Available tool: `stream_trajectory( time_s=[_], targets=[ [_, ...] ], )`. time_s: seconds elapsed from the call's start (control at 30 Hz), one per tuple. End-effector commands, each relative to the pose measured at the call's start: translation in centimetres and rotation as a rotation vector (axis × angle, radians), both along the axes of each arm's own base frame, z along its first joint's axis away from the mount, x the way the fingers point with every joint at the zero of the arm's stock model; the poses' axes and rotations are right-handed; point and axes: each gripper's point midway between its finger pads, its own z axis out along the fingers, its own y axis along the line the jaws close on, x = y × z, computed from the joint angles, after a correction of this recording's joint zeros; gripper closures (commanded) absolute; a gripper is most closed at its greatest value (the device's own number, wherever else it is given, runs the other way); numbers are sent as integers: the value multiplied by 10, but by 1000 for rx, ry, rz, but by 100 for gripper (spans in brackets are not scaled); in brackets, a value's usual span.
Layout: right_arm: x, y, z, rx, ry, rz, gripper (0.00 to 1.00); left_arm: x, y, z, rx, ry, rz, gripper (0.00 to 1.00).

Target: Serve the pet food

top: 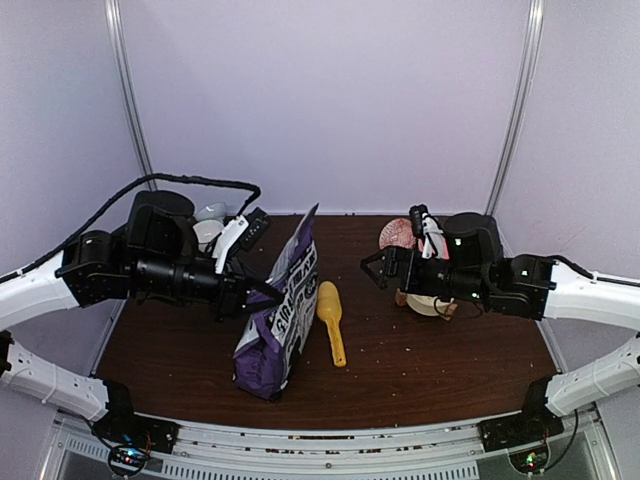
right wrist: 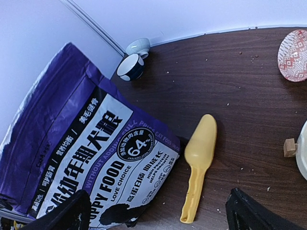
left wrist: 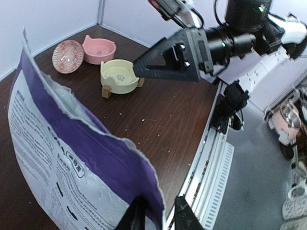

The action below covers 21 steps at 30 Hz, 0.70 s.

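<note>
Brown surface (top: 440,360): scoop (top: 331,318) lies just left of my wide-open, empty right claw (top: 372,268), handle toward the near edge. Left claw (left wrist: 158,215) straddles the rim of the bag (top: 285,305); I cannot tell its grip. Food unseen.

Even, violet-tinted light fills my three views, with only faint shadows on the dark surface (top: 420,350); my overhead picture is soft, and straight lines bow toward the left wrist view's edges.
</note>
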Motion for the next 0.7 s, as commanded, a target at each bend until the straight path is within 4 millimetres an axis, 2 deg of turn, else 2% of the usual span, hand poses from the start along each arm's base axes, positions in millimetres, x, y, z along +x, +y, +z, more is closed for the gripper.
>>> stream_trajectory(
  time_s=[0.0,0.07,0.2,0.27,0.4,0.5,0.67],
  targets=[
    [8,7,24,27,-42,-43,0,17,3,51,-120,-95,100,70],
    [10,5,30,29,-56,-57,0,29,16,61,-106,-115,191,55],
    [12,-1,41,43,-90,-88,0,50,44,91,-102,-157,382,36],
    [12,-4,45,44,-98,-94,0,56,52,103,-102,-170,431,30],
    [11,-9,47,38,-100,-105,0,77,69,105,-39,-148,541,29],
    [11,-11,45,27,-94,-114,0,92,83,93,6,-109,608,33],
    [10,-14,41,16,-82,-123,0,101,90,77,24,-52,627,41]
  ],
)
